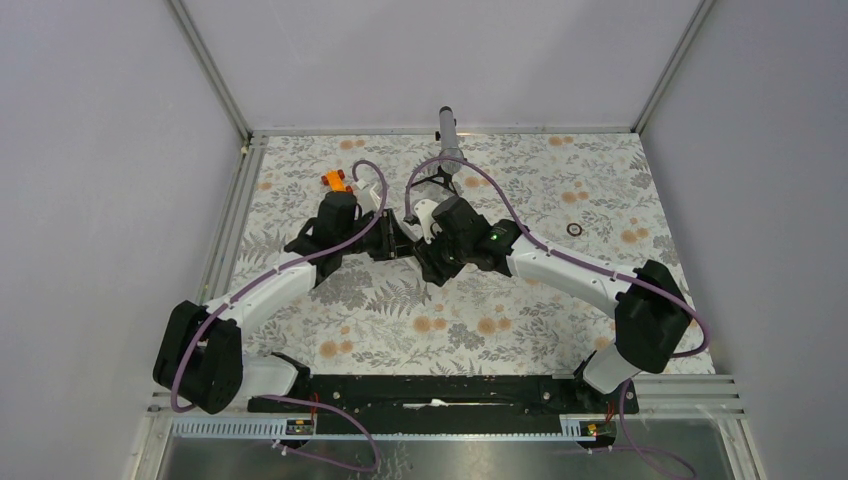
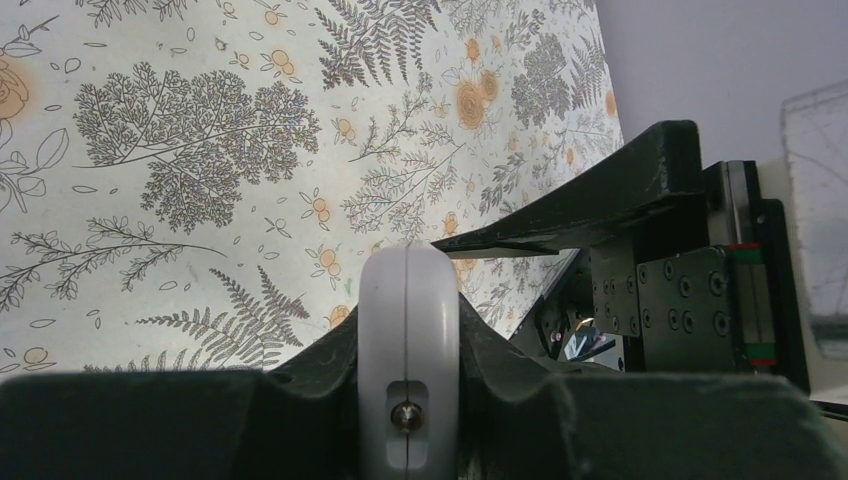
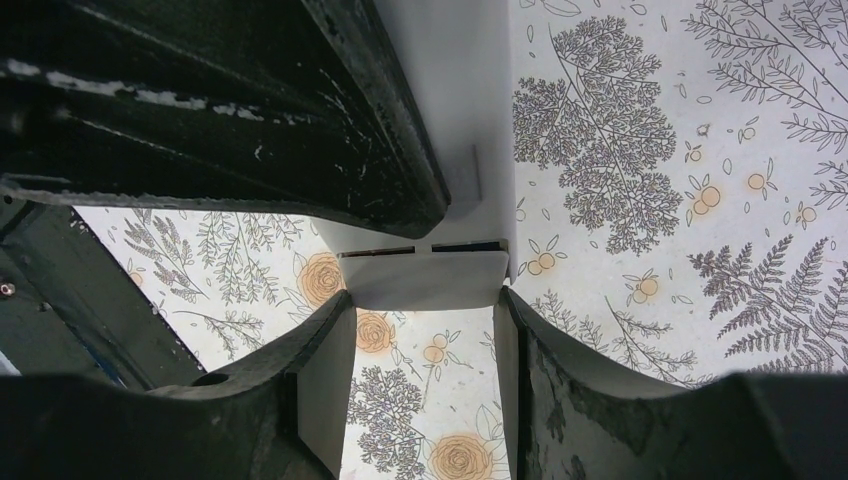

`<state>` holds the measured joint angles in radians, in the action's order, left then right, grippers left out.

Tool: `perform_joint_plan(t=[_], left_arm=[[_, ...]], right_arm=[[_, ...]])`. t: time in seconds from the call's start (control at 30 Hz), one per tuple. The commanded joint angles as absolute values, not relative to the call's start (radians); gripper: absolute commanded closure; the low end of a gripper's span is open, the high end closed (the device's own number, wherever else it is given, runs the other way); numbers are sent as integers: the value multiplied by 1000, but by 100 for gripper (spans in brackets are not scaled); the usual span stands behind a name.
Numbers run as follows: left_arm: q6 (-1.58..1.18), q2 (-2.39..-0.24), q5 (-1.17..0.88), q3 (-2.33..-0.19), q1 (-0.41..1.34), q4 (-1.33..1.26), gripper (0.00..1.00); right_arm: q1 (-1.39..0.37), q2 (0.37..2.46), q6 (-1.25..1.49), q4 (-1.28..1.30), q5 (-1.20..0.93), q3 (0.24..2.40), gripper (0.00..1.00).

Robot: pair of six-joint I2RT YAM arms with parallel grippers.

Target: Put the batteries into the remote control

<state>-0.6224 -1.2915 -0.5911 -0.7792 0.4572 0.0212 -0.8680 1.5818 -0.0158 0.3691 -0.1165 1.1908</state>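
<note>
Left gripper: closed down to the width of the remote control. The left wrist view shows the white rounded body end-on, wedged between the dark fingers, with a small screw on its near face.
Right gripper: narrowed onto the other end of the same white body. In the right wrist view its two fingers meet the corners of the flat white end face, which has two thin dark slots along its upper edge.
Remote control: held off the table between the two grippers, at mid-table a little toward the far side. In the top view it is mostly hidden by the grippers.
Arms: both reach inward from the near corners, and their wrists meet just left of the table's centre line.
Orange toy piece: on the table just beyond the left wrist, apart from both grippers.
Grey cylinder: upright at the far edge, just beyond the grippers.
Small dark ring: flat on the table to the right, well apart from the grippers.
</note>
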Motion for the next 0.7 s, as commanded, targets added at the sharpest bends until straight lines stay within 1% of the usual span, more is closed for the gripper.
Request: perform_joint_plan(t=[0.0, 0.17, 0.4, 0.67], left_arm=[[-713, -1278, -809, -818, 467, -8, 100], [-770, -1272, -851, -789, 435, -67, 100], [-805, -1282, -888, -777, 410, -73, 100], [-797, -1296, -875, -760, 404, -58, 100]], right_arm=[[-860, 1581, -6, 229, -32, 1212, 58], [-860, 1560, 7, 221, -34, 1187, 58], [-858, 1544, 20, 220, -26, 1178, 56], [-859, 1535, 18, 232, -26, 1188, 51]])
